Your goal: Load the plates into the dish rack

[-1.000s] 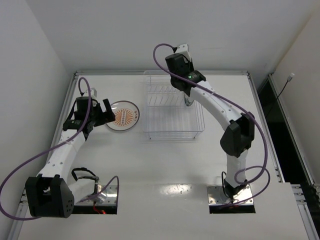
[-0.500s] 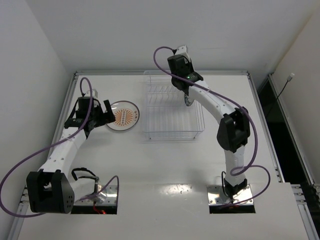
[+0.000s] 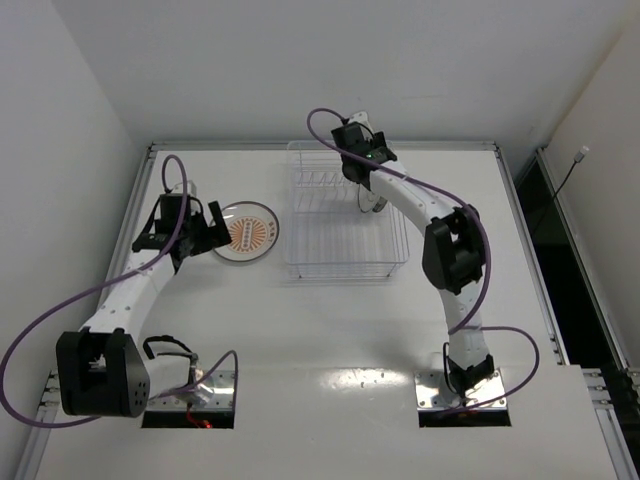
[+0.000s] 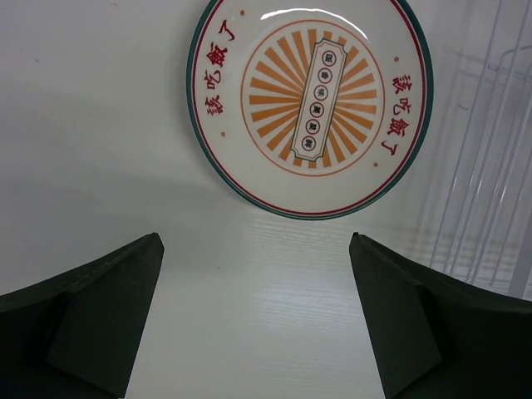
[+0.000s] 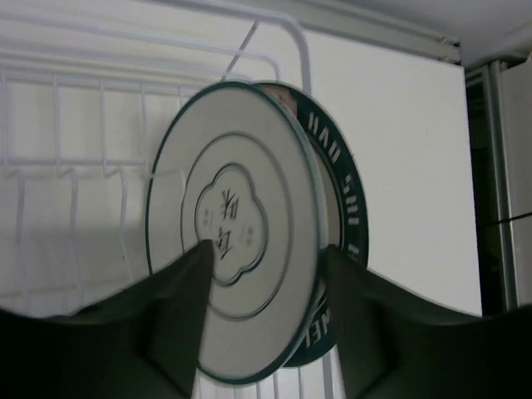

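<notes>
The orange sunburst plate (image 3: 247,233) (image 4: 312,104) lies flat on the table left of the dish rack (image 3: 300,268). My left gripper (image 3: 203,232) (image 4: 256,241) hovers just short of it, open, with nothing between its fingers. In the right wrist view two plates stand on edge in the rack's wire slots (image 5: 75,125). The grey-ring plate (image 5: 241,191) is in front and the dark teal lettered plate (image 5: 345,195) is close behind it. My right gripper (image 3: 372,197) (image 5: 266,249) straddles the grey-ring plate's lower edge with its jaws apart.
The transparent rack (image 4: 490,166) fills the middle back of the table, its near half holding nothing. A raised frame (image 3: 320,146) borders the table. A dark gap (image 3: 560,230) runs along the right side.
My right gripper has gone from shut to jaws apart around the grey-ring plate, and its arm has come down lower over the rack. The left arm has barely shifted.
</notes>
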Motion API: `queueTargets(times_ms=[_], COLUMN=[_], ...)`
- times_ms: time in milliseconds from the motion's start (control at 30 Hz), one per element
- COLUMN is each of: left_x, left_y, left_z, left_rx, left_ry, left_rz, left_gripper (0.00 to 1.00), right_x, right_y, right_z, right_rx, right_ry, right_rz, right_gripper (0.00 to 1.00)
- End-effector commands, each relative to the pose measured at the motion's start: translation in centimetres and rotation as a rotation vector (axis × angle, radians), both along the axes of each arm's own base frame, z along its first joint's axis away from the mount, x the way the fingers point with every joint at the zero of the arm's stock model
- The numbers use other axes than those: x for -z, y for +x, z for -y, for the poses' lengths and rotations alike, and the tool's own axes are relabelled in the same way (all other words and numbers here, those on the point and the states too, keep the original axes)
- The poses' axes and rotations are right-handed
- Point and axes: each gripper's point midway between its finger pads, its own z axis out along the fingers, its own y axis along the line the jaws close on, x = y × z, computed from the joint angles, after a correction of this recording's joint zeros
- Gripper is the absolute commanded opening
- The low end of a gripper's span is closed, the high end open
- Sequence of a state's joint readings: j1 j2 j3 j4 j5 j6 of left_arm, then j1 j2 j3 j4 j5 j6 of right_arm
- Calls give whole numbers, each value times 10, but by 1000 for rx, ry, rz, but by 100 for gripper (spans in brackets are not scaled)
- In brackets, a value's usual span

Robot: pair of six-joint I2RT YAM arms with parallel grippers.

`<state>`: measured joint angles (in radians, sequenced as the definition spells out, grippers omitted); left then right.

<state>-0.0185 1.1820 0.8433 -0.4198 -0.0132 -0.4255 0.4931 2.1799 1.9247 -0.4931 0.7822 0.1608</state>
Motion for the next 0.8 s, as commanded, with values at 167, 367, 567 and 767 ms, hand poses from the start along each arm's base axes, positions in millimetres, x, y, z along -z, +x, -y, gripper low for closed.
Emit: queueTargets(times_ms=[167,367,567,767], left_x=[13,47,58,75], left_y=[2,-7,6,28], left_z=[7,15,9,6], left_rx=[-59,-122,-161,-219], left_ry=[-164,-367,-433,-491], left_rz=[-37,-43,17,30], left_gripper=[86,85,88,79], right_x=[-70,-113,-113,-128], right_y=[-47,-106,-151,-197], right_z=[-27,-76,-83,-83], right_rx=[-113,-434,-571,-655], right_ry=[201,440,560,688], right_rz=[15,-37,-146,-114], right_gripper=[100,100,100,100])
